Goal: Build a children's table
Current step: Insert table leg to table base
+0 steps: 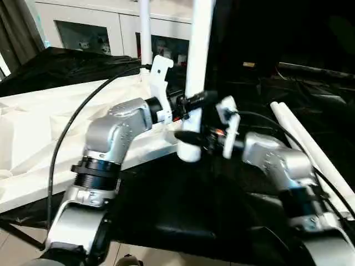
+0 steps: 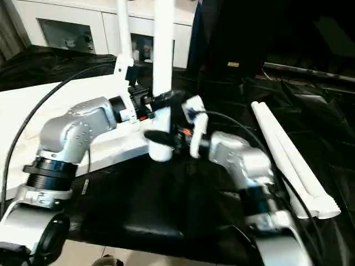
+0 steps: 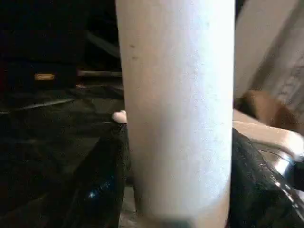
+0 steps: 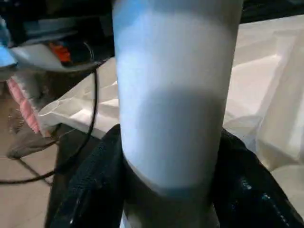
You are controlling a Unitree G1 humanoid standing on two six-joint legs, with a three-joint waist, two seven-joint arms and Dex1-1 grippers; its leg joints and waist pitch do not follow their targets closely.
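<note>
The children's table top point(image 1: 33, 138) lies upside down on the left, white and ribbed. A white leg point(image 1: 198, 44) is held upright in the air just beyond its near corner. My left gripper point(image 1: 194, 101) is shut on this leg from the left, and its black fingers point(image 3: 102, 185) press both sides of the tube. Just below, close to the lower end, my right gripper point(image 1: 187, 138) is shut on the same leg from the right, with its fingers point(image 4: 88, 190) hugging the tube. A second leg point(image 1: 145, 27) stands upright farther back.
Two more white legs point(image 2: 288, 160) lie side by side on the black cloth point(image 1: 183, 210) to the right. A white cabinet point(image 1: 83, 22) with glass doors stands behind. A black cable point(image 1: 72, 124) loops over my left forearm.
</note>
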